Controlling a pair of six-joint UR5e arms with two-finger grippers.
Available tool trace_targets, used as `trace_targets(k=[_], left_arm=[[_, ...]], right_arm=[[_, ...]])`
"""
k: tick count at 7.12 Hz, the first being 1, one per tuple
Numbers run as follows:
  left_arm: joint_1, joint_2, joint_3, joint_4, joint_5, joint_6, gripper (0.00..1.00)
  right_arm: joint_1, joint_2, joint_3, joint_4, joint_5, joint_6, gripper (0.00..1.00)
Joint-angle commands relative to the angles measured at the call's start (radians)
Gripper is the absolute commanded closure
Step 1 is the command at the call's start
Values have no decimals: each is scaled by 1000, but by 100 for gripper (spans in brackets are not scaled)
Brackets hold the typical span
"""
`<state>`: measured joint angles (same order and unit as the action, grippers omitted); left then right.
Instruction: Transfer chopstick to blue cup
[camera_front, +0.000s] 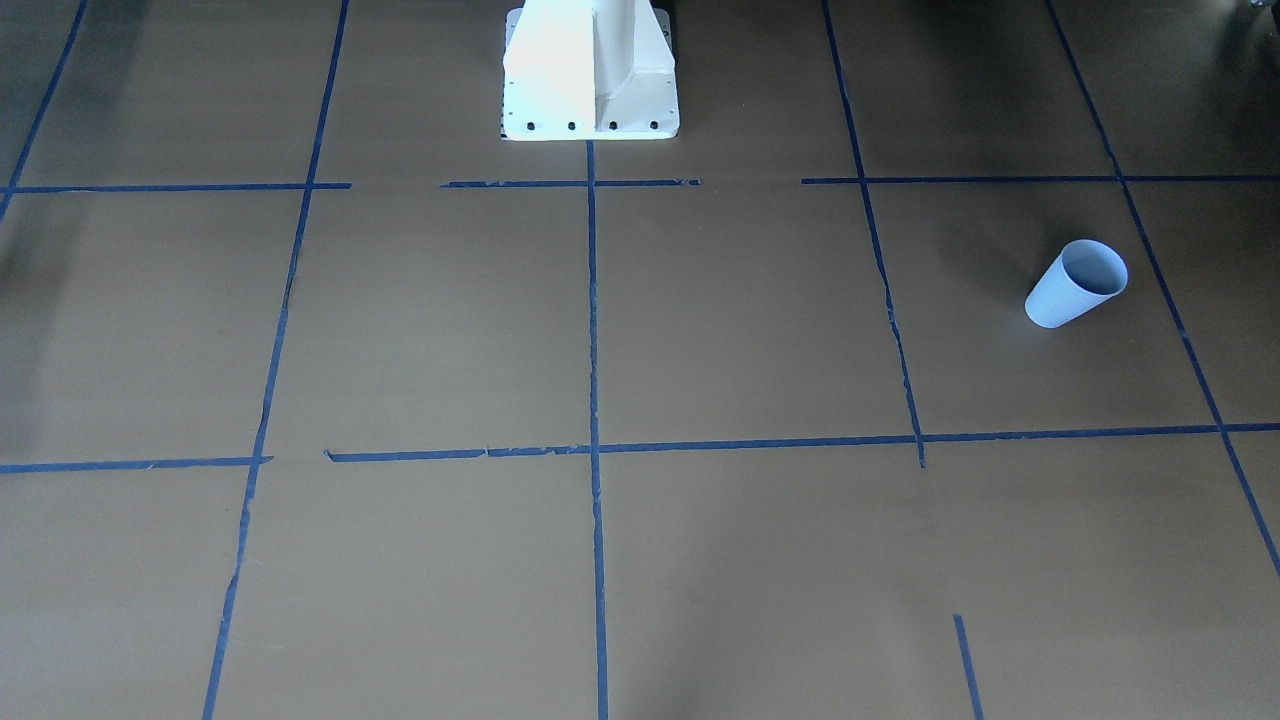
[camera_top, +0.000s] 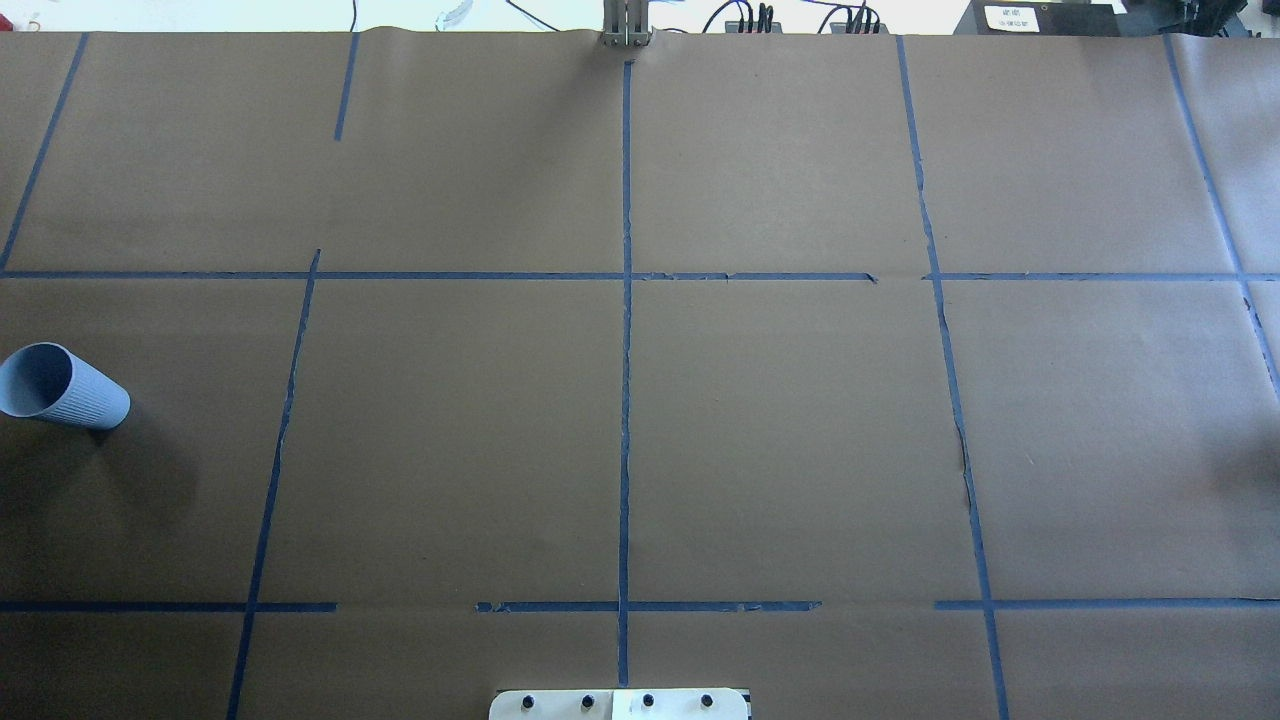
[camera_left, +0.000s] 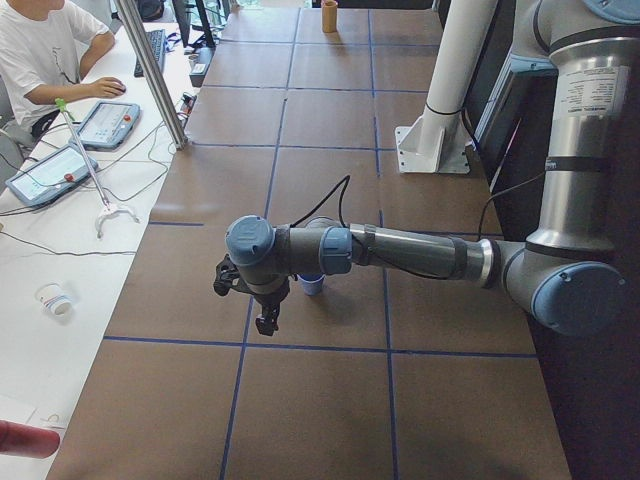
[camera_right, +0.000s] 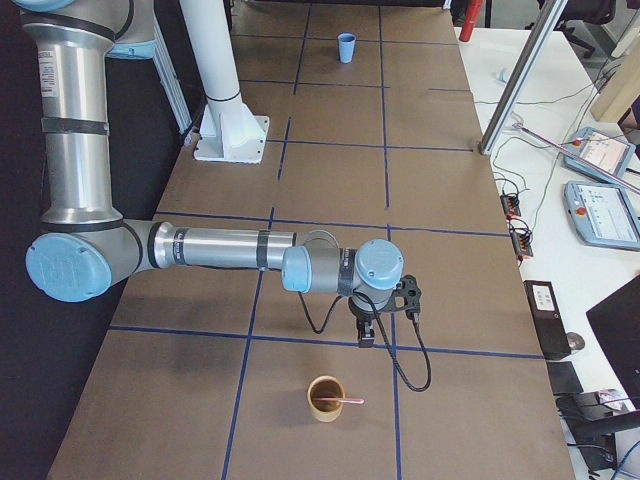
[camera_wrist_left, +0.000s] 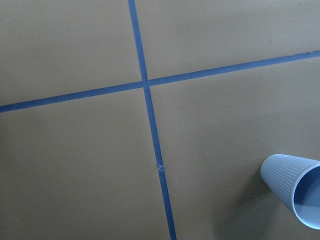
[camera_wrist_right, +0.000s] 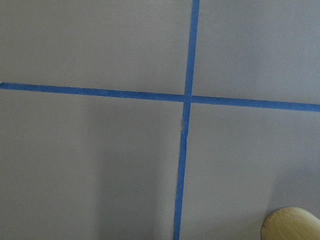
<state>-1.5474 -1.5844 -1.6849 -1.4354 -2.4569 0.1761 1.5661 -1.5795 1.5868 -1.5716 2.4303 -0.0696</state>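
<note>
one ribbed, tapered blue cup (camera_front: 1075, 285) stands upright; left hand (camera_left: 266, 322) and right hand (camera_right: 366, 338) grips unreadable.

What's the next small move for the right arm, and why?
Probably ease the right gripper toward the brown cup, above the chopstick resting in it. The gripper hangs beside that cup, not over it, and the blue cup holds no stick.
</note>
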Motion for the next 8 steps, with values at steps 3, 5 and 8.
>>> trace_targets(k=[3,5,8], left_arm=[[235,102,-32,-353,21,-374,2],[329,119,3,-457,64,-515,2],[391,109,27,-473,59,-521,4]], right_arm=[[-9,1,12,1,4,1,0],[-9,1,13,1,4,1,0],[-11,-2,13,2,4,1,0]])
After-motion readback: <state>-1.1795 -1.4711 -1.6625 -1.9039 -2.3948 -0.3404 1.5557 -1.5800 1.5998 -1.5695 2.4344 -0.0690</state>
